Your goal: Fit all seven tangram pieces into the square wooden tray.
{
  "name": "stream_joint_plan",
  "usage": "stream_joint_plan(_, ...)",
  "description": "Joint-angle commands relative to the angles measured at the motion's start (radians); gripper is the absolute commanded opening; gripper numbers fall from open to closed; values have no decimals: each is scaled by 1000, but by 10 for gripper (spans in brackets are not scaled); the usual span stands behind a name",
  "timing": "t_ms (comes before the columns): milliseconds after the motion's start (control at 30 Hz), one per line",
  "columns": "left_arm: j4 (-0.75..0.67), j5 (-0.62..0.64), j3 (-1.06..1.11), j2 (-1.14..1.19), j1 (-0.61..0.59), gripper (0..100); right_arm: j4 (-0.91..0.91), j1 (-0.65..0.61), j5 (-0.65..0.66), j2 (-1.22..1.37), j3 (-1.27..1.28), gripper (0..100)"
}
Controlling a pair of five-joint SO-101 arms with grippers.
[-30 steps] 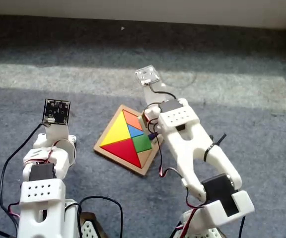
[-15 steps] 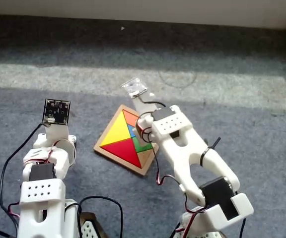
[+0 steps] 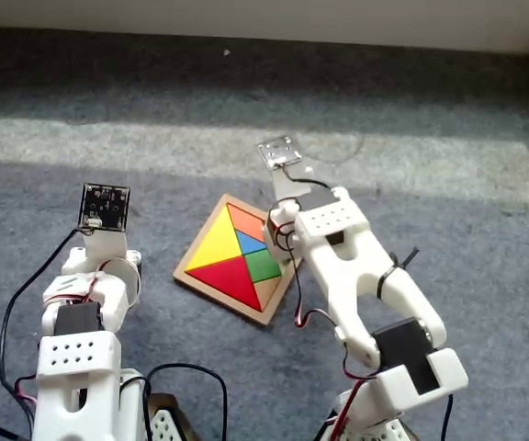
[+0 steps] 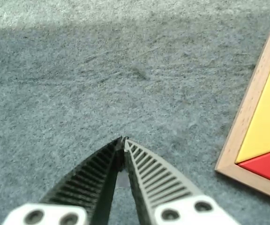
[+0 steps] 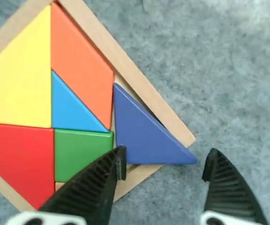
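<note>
The square wooden tray [image 3: 185,270] lies as a diamond between the arms. It holds yellow [image 5: 18,79], orange [image 5: 78,65], light blue [image 5: 71,110], green [image 5: 81,152] and red [image 5: 18,154] pieces. A dark blue triangle [image 5: 142,126] rests tilted, partly in the tray and partly over its rim [image 5: 139,75]. My right gripper [image 5: 165,164] hovers open just behind that triangle, one finger on each side, not touching it. The right arm [image 3: 329,220] covers the tray's right corner. My left gripper [image 4: 122,143] is shut and empty over carpet, left of the tray's edge [image 4: 247,117].
Grey carpet surrounds the tray on all sides. A sunlit band crosses the carpet [image 3: 108,138] beyond the tray. The left arm [image 3: 99,276] stands at the near left with cables [image 3: 182,372] trailing by its base.
The right arm has shifted only a little by the tray's right corner. The left arm has not moved.
</note>
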Motion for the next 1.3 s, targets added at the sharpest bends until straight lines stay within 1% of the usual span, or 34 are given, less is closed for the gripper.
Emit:
stream_joint_plan(0,-18,3,-22,-16,-5,27,12,15,-5,38,-90,262)
stream_joint_plan(167,-18,3,-22,-16,-7,27,16,10,-2,111,-108,253)
stream_joint_plan(367,-18,3,-22,-16,-7,27,18,8,0,110,-107,151)
stream_joint_plan(533,-18,3,-22,-16,-7,27,53,4,72,101,-108,92)
stream_joint_plan(667,-18,3,-22,-16,-7,27,56,-42,77,1,-101,58)
stream_joint_plan(800,-18,3,-22,-16,-7,27,56,-111,77,-97,-59,53)
stream_joint_plan(933,-18,3,-22,-16,-7,27,51,-168,78,-81,-13,55)
stream_joint_plan(1033,-18,3,-22,-16,-7,27,56,-170,78,-42,-15,63)
stream_joint_plan(1167,-18,3,-22,-16,-7,27,59,-154,77,-39,-7,135)
stream_joint_plan(1267,-18,3,-22,-16,-7,27,59,-151,77,-84,-7,137)
